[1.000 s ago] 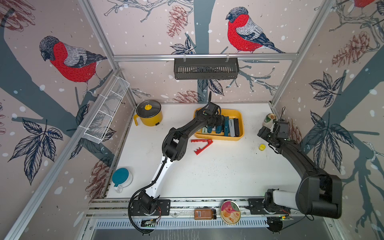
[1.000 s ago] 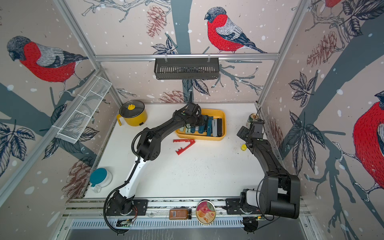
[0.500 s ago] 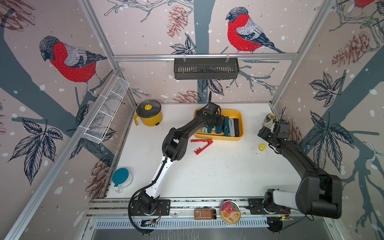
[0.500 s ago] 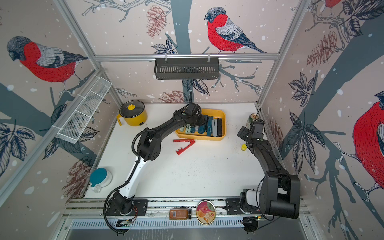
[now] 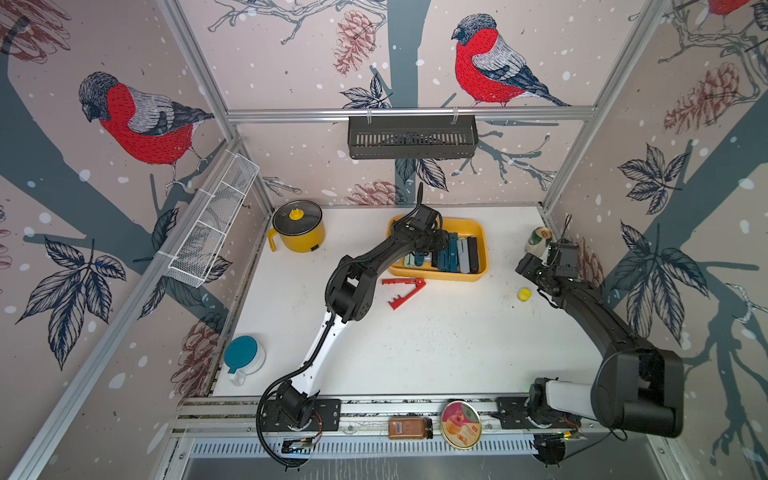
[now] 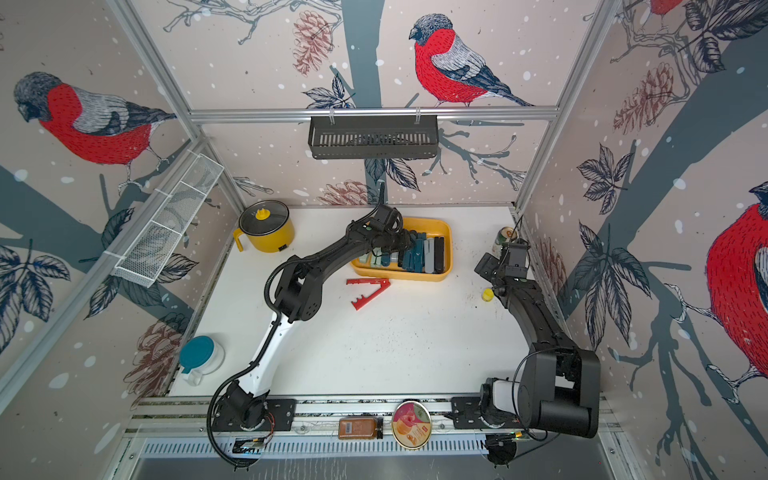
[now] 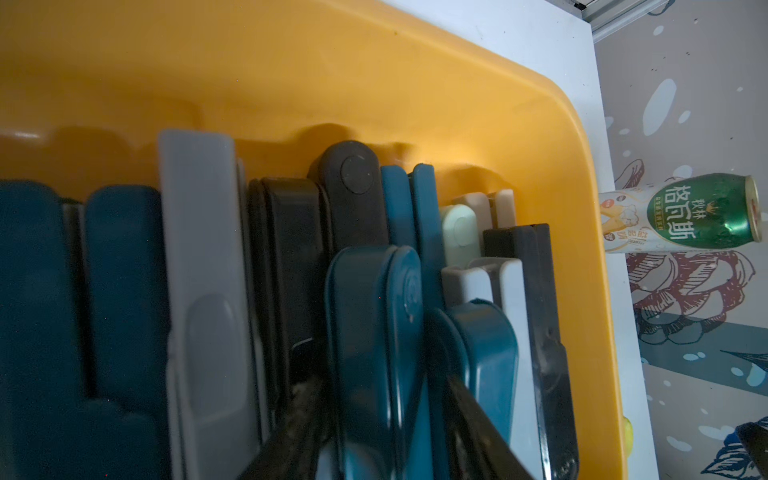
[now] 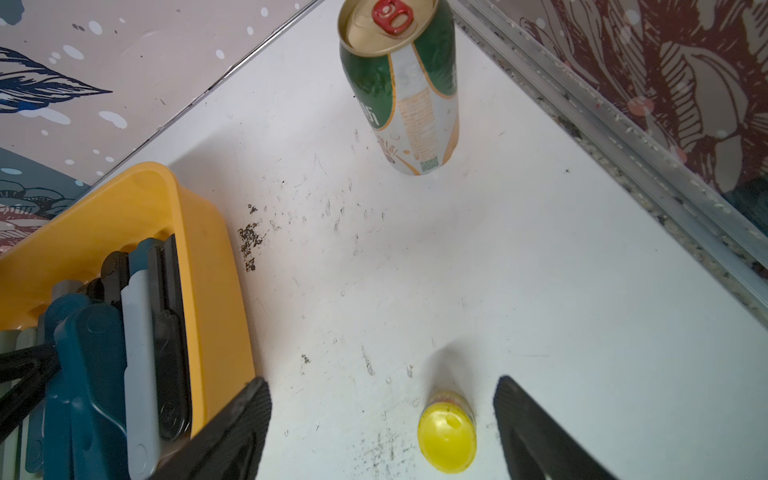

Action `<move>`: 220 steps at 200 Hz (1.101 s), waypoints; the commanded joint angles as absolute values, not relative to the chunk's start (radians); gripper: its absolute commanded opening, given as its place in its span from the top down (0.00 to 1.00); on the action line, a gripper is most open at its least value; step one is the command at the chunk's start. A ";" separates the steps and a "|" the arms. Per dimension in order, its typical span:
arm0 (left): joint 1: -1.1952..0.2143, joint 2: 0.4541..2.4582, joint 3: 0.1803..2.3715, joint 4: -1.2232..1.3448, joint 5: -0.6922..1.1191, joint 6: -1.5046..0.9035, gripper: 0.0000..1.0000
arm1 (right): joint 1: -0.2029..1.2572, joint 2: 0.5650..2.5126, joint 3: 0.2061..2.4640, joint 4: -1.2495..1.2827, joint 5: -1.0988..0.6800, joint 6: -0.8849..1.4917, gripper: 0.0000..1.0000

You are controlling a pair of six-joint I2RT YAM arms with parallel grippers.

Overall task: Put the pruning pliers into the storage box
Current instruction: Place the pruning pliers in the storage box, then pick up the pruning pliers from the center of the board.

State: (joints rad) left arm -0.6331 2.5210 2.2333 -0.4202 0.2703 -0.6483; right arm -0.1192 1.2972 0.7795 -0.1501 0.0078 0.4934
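The yellow storage box (image 5: 440, 276) (image 6: 399, 276) stands at the back middle of the table. Several pruning pliers (image 5: 459, 255) lie packed in it side by side: teal, grey, black and mint. One red pair of pruning pliers (image 5: 402, 289) (image 6: 368, 289) lies spread in a V on the table just in front of the box. My left gripper (image 5: 436, 245) (image 7: 380, 386) reaches down into the box. It is open, its jaws either side of a teal pair (image 7: 374, 311) with a gap on one side. My right gripper (image 5: 524, 266) (image 8: 381, 384) hangs open and empty over the table right of the box.
A green-and-white can (image 5: 538, 241) (image 8: 411, 104) stands at the back right. A small yellow-capped bottle (image 5: 524, 294) (image 8: 446, 436) sits under my right gripper. A yellow pot (image 5: 297, 226) is back left and a teal-lidded jug (image 5: 243, 357) front left. A black rack (image 5: 411, 137) hangs on the back wall.
My left gripper's jaws have spread wider around the teal pair in the box. Neither arm has visibly shifted, and the red pair lies where it was.
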 commanded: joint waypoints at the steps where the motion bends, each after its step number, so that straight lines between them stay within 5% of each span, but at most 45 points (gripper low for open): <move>1: -0.638 2.488 2.234 -0.378 0.283 -0.656 0.52 | -0.123 1.296 0.781 -0.135 0.005 0.483 0.15; 63: -0.640 2.322 2.106 -0.349 0.234 -0.577 0.32 | -0.120 1.286 0.784 -0.145 -0.012 0.464 0.15; 108: -0.647 2.021 1.668 -0.285 0.083 -0.424 0.10 | -0.121 1.272 0.778 -0.159 0.006 0.464 0.15; 165: -0.677 1.718 1.172 -0.216 0.039 -0.330 0.13 | -0.119 1.274 0.785 -0.163 0.008 0.474 0.15; 220: -0.789 1.646 1.010 -0.173 -0.025 -0.243 0.17 | -0.117 1.263 0.781 -0.171 0.012 0.477 0.15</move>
State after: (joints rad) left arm -0.7712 1.6402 1.0378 -0.2337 0.0074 -0.3050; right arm -0.1181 1.2682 0.7795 -0.1612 0.0006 0.4717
